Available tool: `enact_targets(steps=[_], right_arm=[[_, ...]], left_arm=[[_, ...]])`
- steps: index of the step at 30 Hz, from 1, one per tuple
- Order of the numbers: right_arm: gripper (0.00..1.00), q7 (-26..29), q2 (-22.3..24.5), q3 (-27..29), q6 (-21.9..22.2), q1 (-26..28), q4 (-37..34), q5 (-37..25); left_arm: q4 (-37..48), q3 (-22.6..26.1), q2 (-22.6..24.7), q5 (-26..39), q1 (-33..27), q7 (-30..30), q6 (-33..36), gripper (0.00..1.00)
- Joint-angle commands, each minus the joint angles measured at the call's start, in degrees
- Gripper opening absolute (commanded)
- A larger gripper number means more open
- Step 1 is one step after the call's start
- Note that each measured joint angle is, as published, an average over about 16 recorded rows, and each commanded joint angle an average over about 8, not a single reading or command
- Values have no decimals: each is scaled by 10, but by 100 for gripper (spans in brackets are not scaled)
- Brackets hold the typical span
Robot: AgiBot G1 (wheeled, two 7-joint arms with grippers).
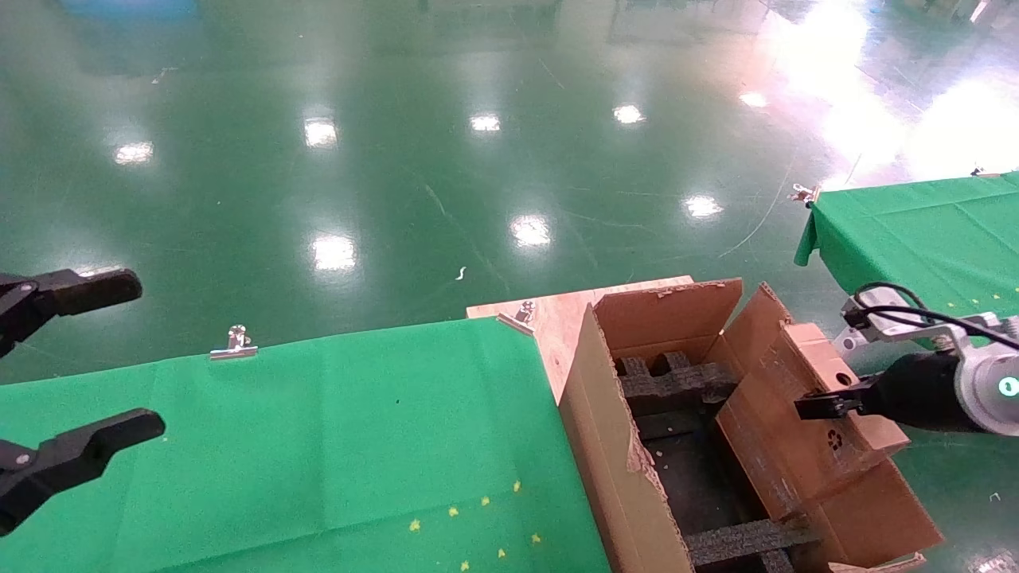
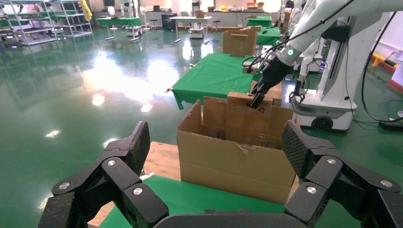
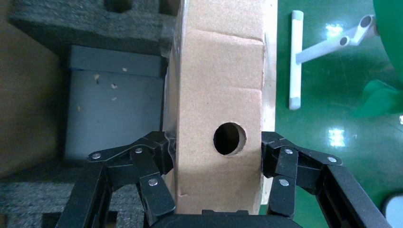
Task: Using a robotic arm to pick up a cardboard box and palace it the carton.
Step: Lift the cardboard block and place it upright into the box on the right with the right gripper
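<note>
The small brown cardboard box [image 1: 812, 362], with a round hole and a recycling mark, hangs tilted over the right side of the carton [image 1: 605, 446]. My right gripper [image 1: 820, 406], on the white robotic arm [image 1: 987, 390] with its green ring, is shut on the box. In the right wrist view the fingers [image 3: 161, 152] press both sides of the box [image 3: 218, 95] near its hole. Black foam inserts [image 1: 677, 382] line the carton's inside. My left gripper [image 1: 95, 358] is parked open at the far left, and its wrist view shows the carton [image 2: 228, 161] and box [image 2: 240, 114] beyond it.
The carton stands on a wooden board [image 1: 557, 310] at the end of a green-clothed table [image 1: 318, 446] with metal clips [image 1: 233, 344]. Another green table [image 1: 915, 231] lies behind the right arm. Glossy green floor surrounds everything. A white robot base [image 2: 332, 95] stands beyond the carton.
</note>
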Motion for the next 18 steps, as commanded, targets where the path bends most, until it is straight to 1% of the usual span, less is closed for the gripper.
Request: enact_targets(steps=[1,9,18], right_arm=[[0,17,-6,-4,1,-5,0,-13],[0,96,-35,-18,8,-25,0,-75],[0,170,-73,-35,10,-55,-1,-138]], left_arm=[[0,0,0,0,0,0,0,100],[0,0,0,0,0,0,0,100],[0,0,0,0,0,0,0,100]])
